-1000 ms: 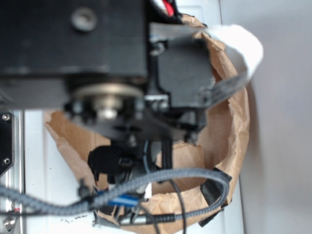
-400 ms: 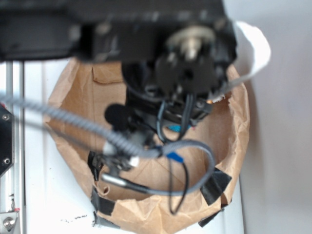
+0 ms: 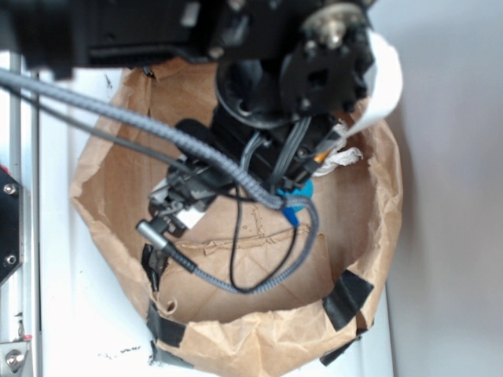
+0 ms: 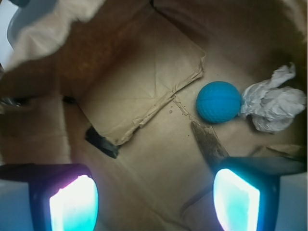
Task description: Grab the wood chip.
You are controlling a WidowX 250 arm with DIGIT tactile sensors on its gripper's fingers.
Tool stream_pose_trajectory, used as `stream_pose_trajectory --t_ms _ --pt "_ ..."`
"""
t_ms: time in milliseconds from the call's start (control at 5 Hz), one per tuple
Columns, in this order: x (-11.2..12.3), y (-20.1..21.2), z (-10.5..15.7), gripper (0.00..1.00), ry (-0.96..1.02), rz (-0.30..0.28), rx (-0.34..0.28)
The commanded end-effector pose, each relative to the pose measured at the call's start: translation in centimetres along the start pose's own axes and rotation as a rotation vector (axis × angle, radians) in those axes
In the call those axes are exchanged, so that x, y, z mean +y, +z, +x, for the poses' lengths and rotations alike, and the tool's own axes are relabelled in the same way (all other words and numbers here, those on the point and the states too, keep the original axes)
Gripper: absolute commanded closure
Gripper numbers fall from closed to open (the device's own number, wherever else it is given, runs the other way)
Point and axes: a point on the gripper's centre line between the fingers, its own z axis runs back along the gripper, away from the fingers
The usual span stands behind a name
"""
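Note:
In the wrist view the wood chip (image 4: 208,142), a thin dark brown tapered sliver, lies on the brown paper floor just below the blue ball (image 4: 219,102). Its lower end is hidden behind my right fingertip (image 4: 237,199). My gripper (image 4: 155,202) is open and empty, with bare paper between the glowing pads. In the exterior view the arm covers the chip; only a bit of the blue ball (image 3: 304,190) shows beside the gripper (image 3: 292,192).
A crumpled white paper wad (image 4: 274,103) lies right of the ball, also in the exterior view (image 3: 339,159). A torn paper flap (image 4: 159,91) and black tape (image 4: 102,142) lie on the floor. The paper bag wall (image 3: 376,204) rings everything.
The arm has swung toward the back right of the bag and dropped lower inside it. More of the bag's front floor now shows.

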Motion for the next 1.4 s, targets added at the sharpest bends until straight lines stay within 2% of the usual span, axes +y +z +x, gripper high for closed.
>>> stream_pose_trajectory --t_ms 0,400,1000,1200 --pt "1.6 -2.0 1.5 0.0 -0.099 0.056 -0.03" --pt "2.6 -4.7 1.0 0.0 -0.058 0.006 0.016" --pt "2.6 -4.7 1.0 0.0 -0.058 0.006 0.016" --pt "3.5 -6.1 0.3 0.0 -0.115 0.075 0.016"
